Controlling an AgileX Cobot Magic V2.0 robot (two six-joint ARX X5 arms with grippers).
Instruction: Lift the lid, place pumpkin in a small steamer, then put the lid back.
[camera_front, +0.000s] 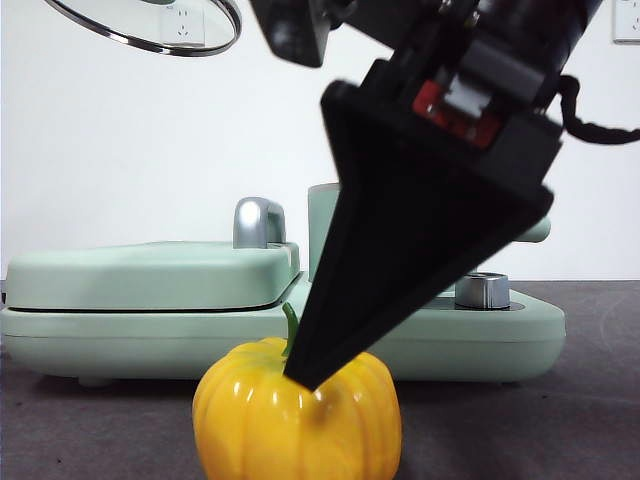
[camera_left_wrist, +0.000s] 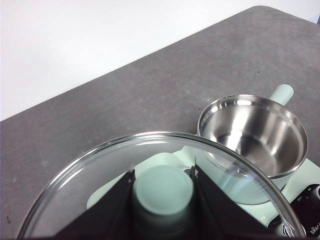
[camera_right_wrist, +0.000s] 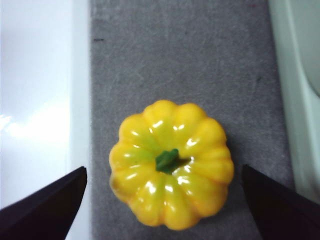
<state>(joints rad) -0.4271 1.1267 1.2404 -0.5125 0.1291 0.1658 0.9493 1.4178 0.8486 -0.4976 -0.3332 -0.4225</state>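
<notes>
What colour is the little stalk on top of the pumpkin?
Green. The stem sits in the middle of the yellow pumpkin, clearest in the right wrist view.

You've got the pumpkin (camera_right_wrist: 171, 192) upright on the grey tabletop, near edge, glossy yellow-orange w/ ribs and a short green stem. Behind it, the small steamer (camera_left_wrist: 252, 137) stands open, mint-green w/ shiny steel inside, nothing in it. The lid (camera_left_wrist: 155, 187), clear glass w/ steel rim and mint knob, is held aloft, upper left.

Worktop (camera_front: 600, 420): dark grey, speckled. Directly on it: pumpkin (camera_front: 297, 415), near front edge, upright, stem up; behind it, apart, a mint-green cooker base (camera_front: 150, 330) spanning most of the width.
</notes>
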